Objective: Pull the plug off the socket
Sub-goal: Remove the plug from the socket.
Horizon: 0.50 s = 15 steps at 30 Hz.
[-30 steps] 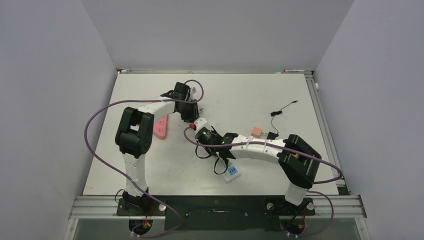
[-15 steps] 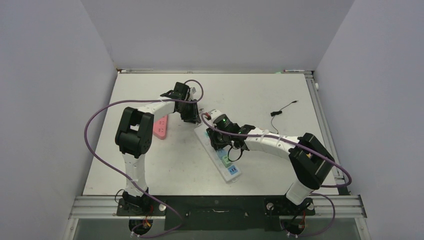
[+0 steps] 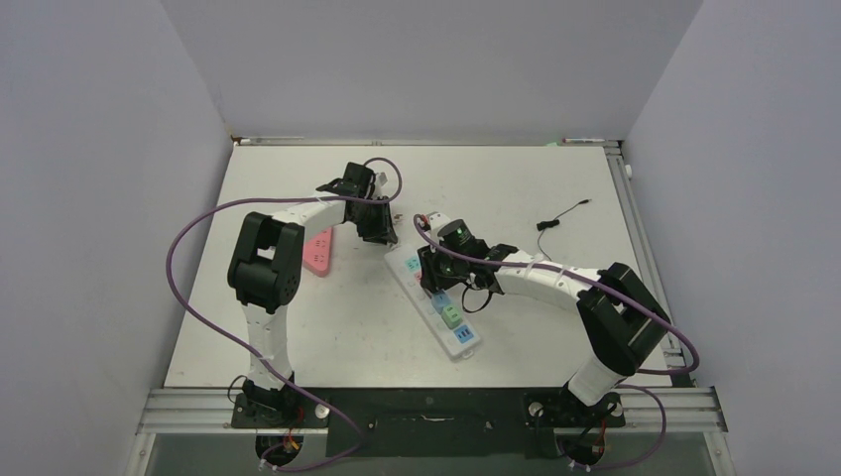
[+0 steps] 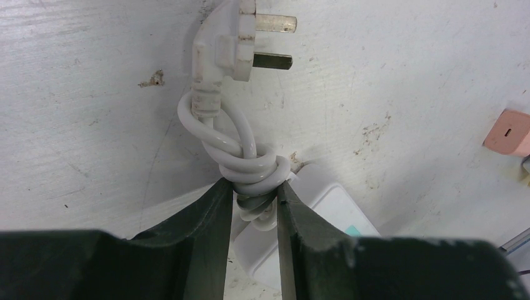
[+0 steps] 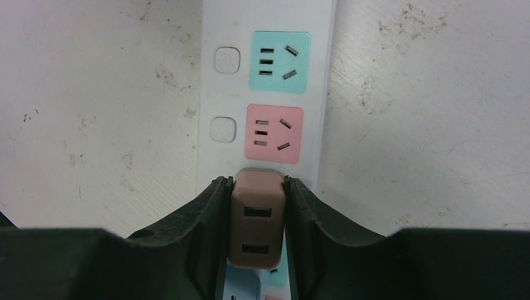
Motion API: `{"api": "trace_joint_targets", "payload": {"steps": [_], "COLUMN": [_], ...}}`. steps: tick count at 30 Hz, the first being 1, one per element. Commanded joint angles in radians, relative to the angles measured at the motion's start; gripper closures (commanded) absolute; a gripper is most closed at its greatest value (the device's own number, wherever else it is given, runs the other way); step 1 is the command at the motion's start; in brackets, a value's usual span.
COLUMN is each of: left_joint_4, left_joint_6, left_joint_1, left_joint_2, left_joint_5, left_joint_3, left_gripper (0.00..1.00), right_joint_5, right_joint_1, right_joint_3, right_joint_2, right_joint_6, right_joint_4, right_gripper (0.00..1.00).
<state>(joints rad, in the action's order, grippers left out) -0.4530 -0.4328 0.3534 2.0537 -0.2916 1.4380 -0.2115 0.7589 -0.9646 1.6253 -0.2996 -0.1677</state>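
The socket is a white power strip [image 3: 455,327] with coloured outlets, lying at a slant mid-table. In the right wrist view it [image 5: 219,94] shows a teal outlet and a pink outlet. The plug [image 5: 257,228], a brownish block with two USB slots, sits just below the pink outlet, and my right gripper [image 5: 256,182] is shut on its sides. Whether its pins are still in the strip is hidden. From above, the right gripper [image 3: 436,283] covers the strip's middle. My left gripper [image 4: 255,186] is shut on the knotted white lead [image 4: 250,164] at the strip's far end [image 3: 385,233].
The lead's white pinned head [image 4: 232,44] lies on the table beyond the knot. A pink wedge [image 3: 317,253] lies left of the strip. A small pink block [image 4: 505,131] sits to the right. A thin black wire [image 3: 560,216] lies at the back right.
My right gripper has turned almost in place over the strip, uncovering its far outlets. The left arm and the strip have stayed put.
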Motion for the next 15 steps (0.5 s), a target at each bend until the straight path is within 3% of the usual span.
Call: {"api": "trace_joint_targets", "payload": {"steps": [1, 15], "left_joint_4": [-0.010, -0.009], "left_joint_6": [0.040, 0.040], "left_joint_1": [-0.024, -0.028], "left_joint_2": [0.021, 0.025], "left_joint_5": [0.084, 0.088], "left_joint_3": [0.012, 0.010], "left_gripper": [1.00, 1.00], "right_joint_5": [0.047, 0.556], "right_joint_1": [0.008, 0.236], "right_joint_3": [0.025, -0.023], "right_joint_2": [-0.025, -0.027], "right_joint_6": [-0.006, 0.041], "right_joint_4": [-0.029, -0.115], "right_gripper": [0.95, 0.95]}}
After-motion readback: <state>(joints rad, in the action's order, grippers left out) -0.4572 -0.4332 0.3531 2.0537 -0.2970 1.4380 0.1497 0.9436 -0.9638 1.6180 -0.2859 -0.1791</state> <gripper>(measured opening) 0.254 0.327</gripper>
